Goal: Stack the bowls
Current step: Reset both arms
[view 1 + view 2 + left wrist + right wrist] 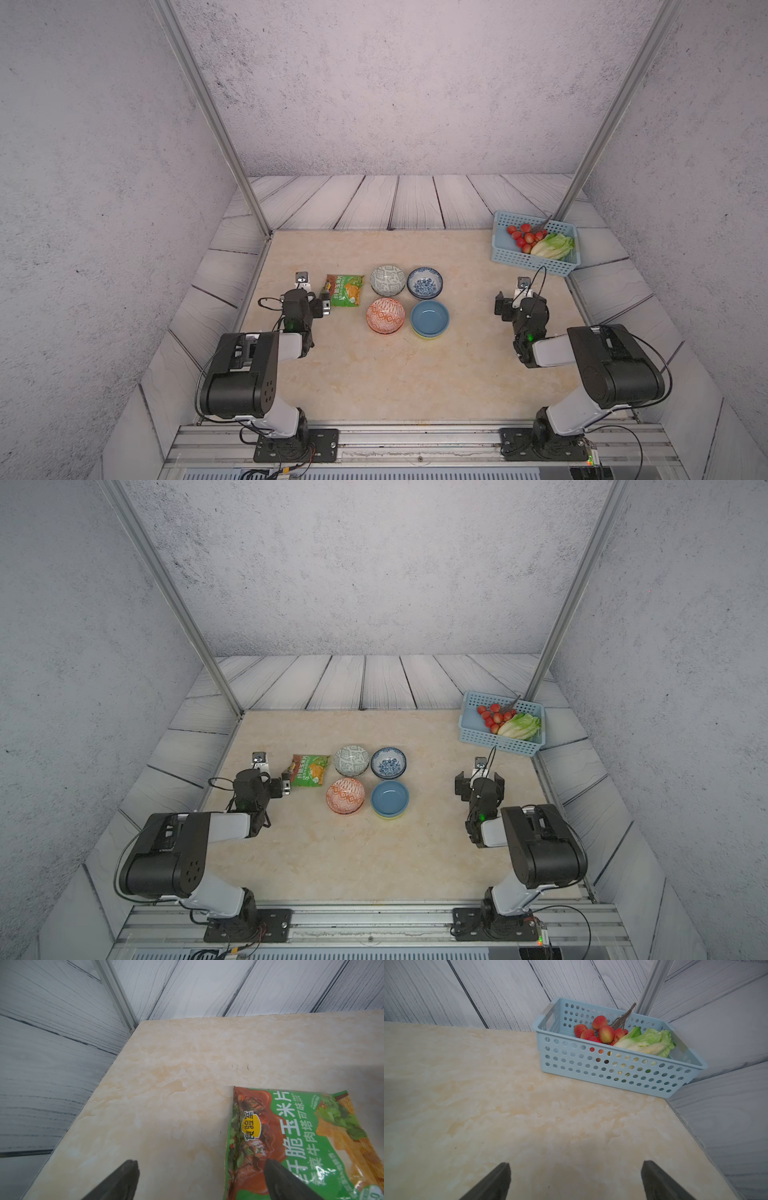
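Observation:
Four bowl groups stand in a square at mid-table in both top views. At the back are a grey-green patterned bowl (387,280) (351,760) and a blue-floral bowl (424,283) (388,762). In front, an orange-patterned bowl (385,316) (345,796) shows a second rim under it. A plain blue bowl (429,318) (389,798) sits inside a lime bowl (428,336). My left gripper (305,298) (262,780) (201,1164) is open, left of the bowls. My right gripper (519,305) (478,783) (576,1165) is open over bare table to their right. No bowl shows in either wrist view.
A green snack packet (344,290) (309,770) (291,1142) lies between the left gripper and the bowls; one left fingertip (270,1165) is over its edge. A light blue basket (534,259) (498,739) (612,1068) with lychees and lettuce stands at the back right corner.

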Controlling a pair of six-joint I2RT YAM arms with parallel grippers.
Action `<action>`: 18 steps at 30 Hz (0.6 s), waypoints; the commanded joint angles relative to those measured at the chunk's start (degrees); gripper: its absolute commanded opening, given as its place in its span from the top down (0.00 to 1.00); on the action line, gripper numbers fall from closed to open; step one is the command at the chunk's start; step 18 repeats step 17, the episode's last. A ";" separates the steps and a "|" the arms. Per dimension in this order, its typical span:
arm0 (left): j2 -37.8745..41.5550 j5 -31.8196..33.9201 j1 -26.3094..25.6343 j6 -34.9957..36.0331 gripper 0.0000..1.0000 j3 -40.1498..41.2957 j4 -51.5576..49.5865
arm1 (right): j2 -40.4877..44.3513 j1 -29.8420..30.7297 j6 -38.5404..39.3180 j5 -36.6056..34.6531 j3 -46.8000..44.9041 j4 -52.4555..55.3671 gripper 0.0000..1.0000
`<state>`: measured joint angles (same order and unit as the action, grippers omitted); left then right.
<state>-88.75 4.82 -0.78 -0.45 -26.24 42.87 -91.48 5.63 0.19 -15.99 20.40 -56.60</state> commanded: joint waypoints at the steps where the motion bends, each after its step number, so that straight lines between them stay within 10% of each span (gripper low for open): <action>1: 1.12 0.44 -0.07 -0.47 0.00 -0.46 0.19 | 0.99 -0.36 -1.17 0.09 1.66 1.88 0.01; 18: 1.07 0.46 -0.37 -0.17 0.00 -0.49 0.18 | 0.97 -0.79 -1.49 0.52 2.01 2.72 0.01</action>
